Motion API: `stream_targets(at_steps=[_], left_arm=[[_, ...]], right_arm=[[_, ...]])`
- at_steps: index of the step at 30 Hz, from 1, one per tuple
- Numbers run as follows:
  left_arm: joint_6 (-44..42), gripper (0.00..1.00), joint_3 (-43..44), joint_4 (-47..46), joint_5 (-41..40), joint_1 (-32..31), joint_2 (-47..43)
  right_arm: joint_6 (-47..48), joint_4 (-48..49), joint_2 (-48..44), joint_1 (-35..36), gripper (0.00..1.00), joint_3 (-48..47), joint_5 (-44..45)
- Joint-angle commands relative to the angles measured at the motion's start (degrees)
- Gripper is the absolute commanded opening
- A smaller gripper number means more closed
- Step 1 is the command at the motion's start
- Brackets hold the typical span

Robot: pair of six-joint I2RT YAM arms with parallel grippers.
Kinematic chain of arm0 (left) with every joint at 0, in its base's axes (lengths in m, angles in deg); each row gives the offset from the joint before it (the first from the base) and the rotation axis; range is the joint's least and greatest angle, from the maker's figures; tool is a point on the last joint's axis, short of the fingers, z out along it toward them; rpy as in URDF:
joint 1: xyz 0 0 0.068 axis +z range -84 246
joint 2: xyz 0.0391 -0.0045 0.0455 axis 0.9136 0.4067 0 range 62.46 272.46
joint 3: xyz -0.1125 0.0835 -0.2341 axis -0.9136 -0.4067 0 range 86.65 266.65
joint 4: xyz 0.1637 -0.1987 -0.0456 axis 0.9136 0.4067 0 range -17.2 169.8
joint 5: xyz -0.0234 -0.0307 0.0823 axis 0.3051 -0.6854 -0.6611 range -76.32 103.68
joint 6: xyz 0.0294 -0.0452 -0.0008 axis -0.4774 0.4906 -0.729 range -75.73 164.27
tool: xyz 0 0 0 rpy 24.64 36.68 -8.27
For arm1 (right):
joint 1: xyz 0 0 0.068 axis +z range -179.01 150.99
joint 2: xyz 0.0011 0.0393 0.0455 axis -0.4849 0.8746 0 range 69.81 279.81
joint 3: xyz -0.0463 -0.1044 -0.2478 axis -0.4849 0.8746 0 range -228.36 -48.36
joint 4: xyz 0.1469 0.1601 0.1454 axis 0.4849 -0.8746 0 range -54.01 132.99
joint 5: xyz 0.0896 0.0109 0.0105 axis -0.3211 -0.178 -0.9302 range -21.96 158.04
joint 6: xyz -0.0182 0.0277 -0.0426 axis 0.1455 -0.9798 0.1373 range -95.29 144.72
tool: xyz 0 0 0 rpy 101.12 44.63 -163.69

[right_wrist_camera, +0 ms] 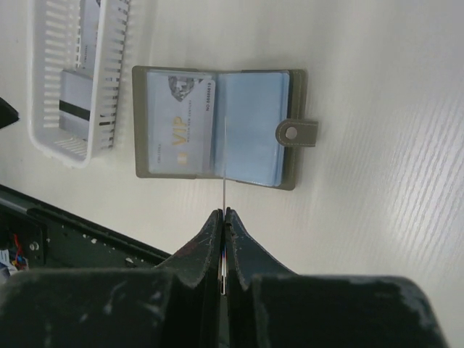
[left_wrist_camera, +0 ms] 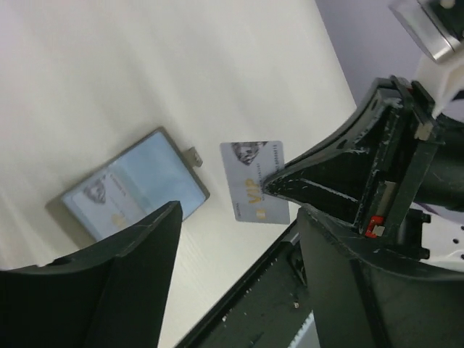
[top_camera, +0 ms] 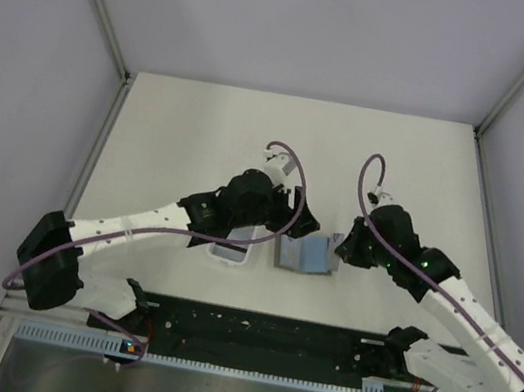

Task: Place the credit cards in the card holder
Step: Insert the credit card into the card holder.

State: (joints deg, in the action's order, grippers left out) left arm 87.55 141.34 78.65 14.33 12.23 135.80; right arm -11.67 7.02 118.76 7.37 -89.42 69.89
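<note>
Right now the right gripper (right_wrist_camera: 224, 217) is pinching one credit card (right_wrist_camera: 225, 156) edge-on over the fold of the open card holder (right_wrist_camera: 250, 127). The holder is lying flat on the table (right_wrist_camera: 377, 72), with another card (right_wrist_camera: 181, 123) showing in its left pocket. The left gripper (left_wrist_camera: 238, 210) is hovering near, jaws apart and empty. A white tray (right_wrist_camera: 110, 87) carrying more cards (right_wrist_camera: 76, 109) is sitting just beside the holder.

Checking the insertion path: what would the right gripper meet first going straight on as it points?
Likely the open card holder, near its fold, led by the card the right gripper pinches; depth unclear.
</note>
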Motion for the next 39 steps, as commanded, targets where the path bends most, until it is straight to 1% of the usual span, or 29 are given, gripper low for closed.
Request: stream_targets(at_steps=[1,2,5,7,10,11,15,21,26,34,39], left_arm=[[-9.45,0.62,2.34,-17.71,9.19,0.25,6.53],[-9.62,0.56,2.95,-18.23,10.5,0.25,8.03],[-9.89,0.36,2.79,-21.65,12.8,0.25,11.64],[-10.06,0.2,2.0,-24.2,13.24,0.25,13.57],[-10.59,0.02,0.07,-28.34,14.38,0.25,16.12],[-10.51,0.0,-0.64,-29.48,14.65,0.25,16.74],[-9.98,0.0,-4.15,-36.68,14.91,0.25,19.46],[-8.13,0.0,-5.39,-39.94,13.69,0.25,24.21],[-7.78,0.0,-6.18,-40.56,10.78,0.25,26.06],[-7.6,0.0,-4.6,-40.48,10.69,0.25,30.8],[-6.9,0.0,-5.21,-40.21,10.96,0.25,33.0]], right_arm=[[8.51,-1.74,7.28,-5.6,0.0,-6.48,-10.44],[9.74,-2.17,9.39,-6.66,0.0,-7.36,-12.03],[12.73,-3.05,14.93,-7.73,0.0,-10.17,-12.75],[13.79,-3.5,17.92,-8.34,0.0,-11.58,-12.57],[14.76,-3.5,21.61,-9.57,0.0,-12.46,-13.44],[15.02,-3.5,22.58,-9.84,0.0,-12.64,-13.62],[15.46,-2.53,24.87,-10.45,0.0,-12.38,-12.84],[15.38,-0.16,27.86,-10.81,0.0,-11.06,-12.22],[14.76,1.07,30.32,-10.98,0.0,-10.71,-10.55],[12.83,1.25,33.31,-10.98,0.0,-10.27,-6.95],[11.68,1.25,34.11,-10.98,0.0,-9.92,-5.19]])
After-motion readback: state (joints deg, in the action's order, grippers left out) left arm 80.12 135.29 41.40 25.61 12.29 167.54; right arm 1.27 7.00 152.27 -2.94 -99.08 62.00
